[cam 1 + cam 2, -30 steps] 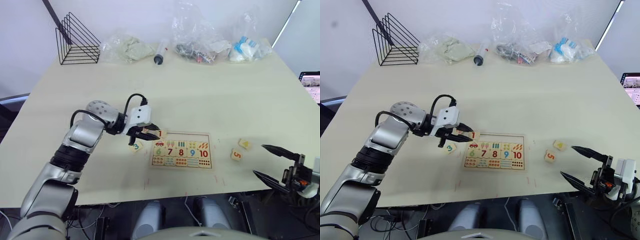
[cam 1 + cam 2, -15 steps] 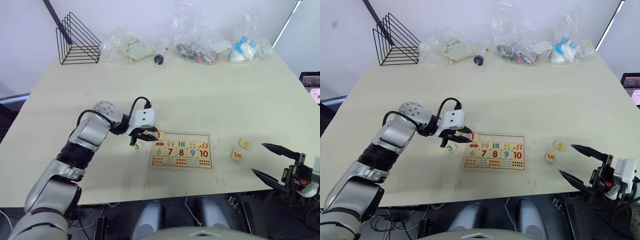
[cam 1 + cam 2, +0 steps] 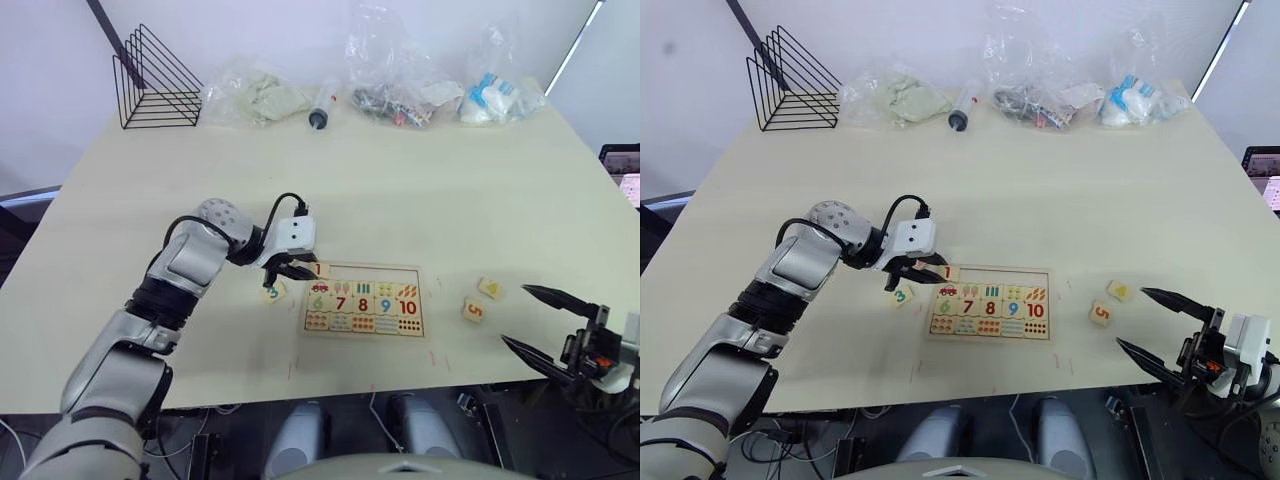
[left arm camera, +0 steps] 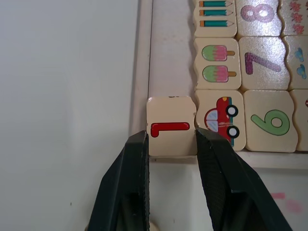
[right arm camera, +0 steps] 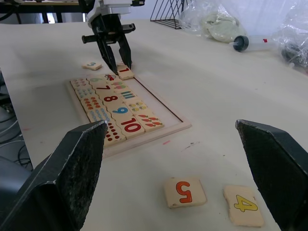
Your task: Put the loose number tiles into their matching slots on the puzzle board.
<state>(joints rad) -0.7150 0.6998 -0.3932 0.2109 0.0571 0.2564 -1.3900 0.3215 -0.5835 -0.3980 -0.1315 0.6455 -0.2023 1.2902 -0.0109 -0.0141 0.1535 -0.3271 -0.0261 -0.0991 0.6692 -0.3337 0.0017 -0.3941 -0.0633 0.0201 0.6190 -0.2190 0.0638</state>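
Note:
The puzzle board [image 3: 428,302] lies near the table's front edge, with its 6-10 tiles, picture tiles and dot tiles in place. The slots [image 3: 385,273] along its far row show bare wood. My left gripper [image 4: 171,135] is shut on the tile printed with a red 1 [image 4: 171,126], held at the board's far left corner beside the car picture and slightly over the frame. Tile 3 [image 3: 271,292] lies on the table just left of the board. Tiles 5 [image 3: 473,309] and 4 [image 3: 490,288] lie to its right. My right gripper [image 3: 516,316] hangs open off the front right edge.
A black wire rack [image 3: 155,80], several clear plastic bags [image 3: 400,85] and a syringe [image 3: 320,105] line the far edge. The wide tabletop [image 3: 400,190] between them and the board is bare.
My left elbow and forearm have swung in toward the board while the fingers stayed on tile 1 at the corner. The right gripper has barely moved.

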